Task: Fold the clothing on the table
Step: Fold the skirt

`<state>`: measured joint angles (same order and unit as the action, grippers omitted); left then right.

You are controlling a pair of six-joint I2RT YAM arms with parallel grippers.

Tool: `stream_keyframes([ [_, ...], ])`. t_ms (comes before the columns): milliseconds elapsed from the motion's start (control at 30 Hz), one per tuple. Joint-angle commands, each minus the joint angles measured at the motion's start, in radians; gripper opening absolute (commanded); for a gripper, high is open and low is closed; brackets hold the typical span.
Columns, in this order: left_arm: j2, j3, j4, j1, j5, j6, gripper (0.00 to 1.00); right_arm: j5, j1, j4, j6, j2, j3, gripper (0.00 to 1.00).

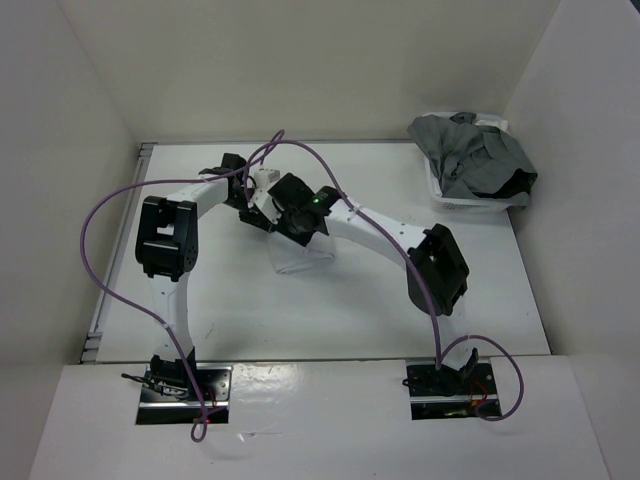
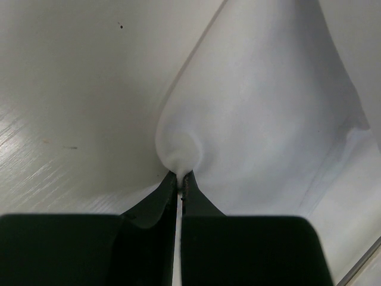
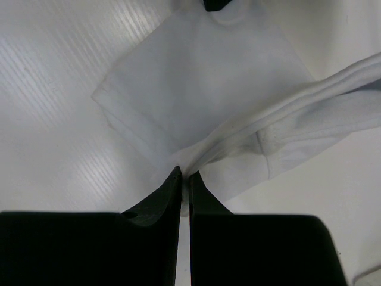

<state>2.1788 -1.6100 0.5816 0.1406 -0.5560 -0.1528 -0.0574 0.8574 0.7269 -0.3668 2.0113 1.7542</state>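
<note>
The clothing is a white garment (image 1: 300, 258), hard to make out against the white table (image 1: 400, 310). Both arms meet over the middle of the table and the left holds it down at the table while the right lifts an edge. My left gripper (image 2: 180, 174) is shut on a pinched fold of the white cloth (image 2: 256, 119), which spreads away from the fingertips. My right gripper (image 3: 185, 173) is shut on a bunched edge of the garment (image 3: 202, 89), whose sleeve and hem hang over the table (image 3: 53, 119). In the top view the left gripper (image 1: 255, 203) and right gripper (image 1: 283, 226) are close together.
A white basket (image 1: 445, 195) heaped with grey clothes (image 1: 470, 160) stands at the table's far right corner. White walls enclose the table, and a metal rail (image 1: 110, 270) runs along its left edge. Purple cables loop over both arms.
</note>
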Motion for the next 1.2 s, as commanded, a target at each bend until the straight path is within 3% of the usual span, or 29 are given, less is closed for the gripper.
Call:
stream_keyframes([
  [0,0.029,-0.005,0.035,-0.006,-0.007,-0.002,0.00,-0.001,0.028,-0.014,-0.015,-0.002,0.019,0.00],
  [533,0.010,0.013,0.035,-0.006,-0.025,-0.002,0.00,-0.010,0.106,-0.038,-0.034,0.082,0.087,0.00],
  [633,0.001,0.022,0.035,-0.006,-0.025,-0.002,0.00,-0.033,0.117,-0.066,-0.021,0.092,0.097,0.04],
  [667,0.001,0.022,0.035,-0.006,-0.034,-0.002,0.00,-0.033,0.117,-0.079,-0.011,0.102,0.108,0.17],
  [767,0.001,0.022,0.035,-0.006,-0.035,-0.002,0.00,-0.033,0.117,-0.095,0.015,0.112,0.140,0.34],
  [800,0.001,0.022,0.035,-0.006,-0.035,-0.002,0.00,-0.033,0.117,-0.095,0.016,0.112,0.152,0.52],
  [900,0.001,0.022,0.035,-0.006,-0.035,-0.002,0.00,-0.042,0.117,-0.084,0.029,0.121,0.208,0.61],
  [1067,-0.008,0.022,0.035,-0.006,-0.035,-0.002,0.01,-0.052,0.117,-0.034,0.029,0.078,0.265,0.64],
  [1167,-0.028,0.022,0.035,-0.006,-0.035,-0.002,0.19,-0.042,0.095,0.000,0.029,0.034,0.277,0.66],
])
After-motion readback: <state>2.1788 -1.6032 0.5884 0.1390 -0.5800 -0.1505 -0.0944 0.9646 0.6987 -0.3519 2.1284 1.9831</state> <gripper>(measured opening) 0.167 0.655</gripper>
